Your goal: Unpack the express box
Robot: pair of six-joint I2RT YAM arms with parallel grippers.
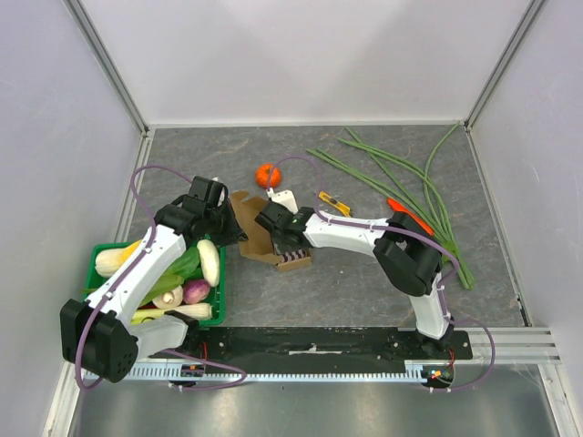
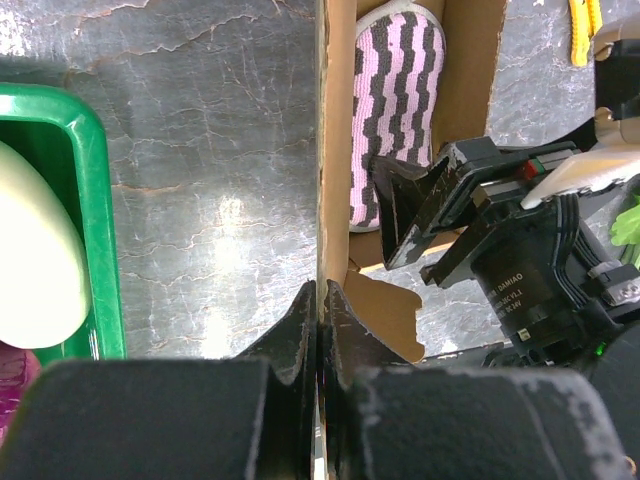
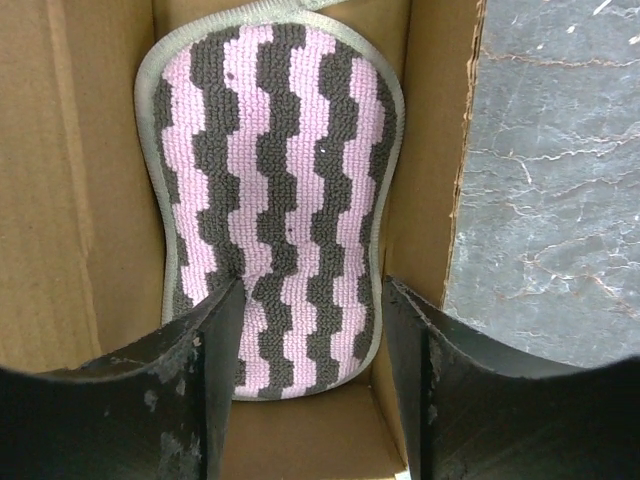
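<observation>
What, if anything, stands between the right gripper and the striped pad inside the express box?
Nothing visible. The left gripper pins the flap open, and the right gripper hangs open directly over the striped pad.

Express box [image 1: 248, 228]: small flat brown cardboard carton lying just left of frame centre in the top view, lid flap swung open leftward, pink-and-grey striped pad [image 3: 275, 190] inside.

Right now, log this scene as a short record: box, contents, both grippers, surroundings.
express box: open, lid up
contents: pink-and-grey striped scrub pad, lying flat inside
left gripper: shut on the express box's lid edge
right gripper: open, fingers reaching into the box over the pad
beside box: green crate of vegetables
</observation>
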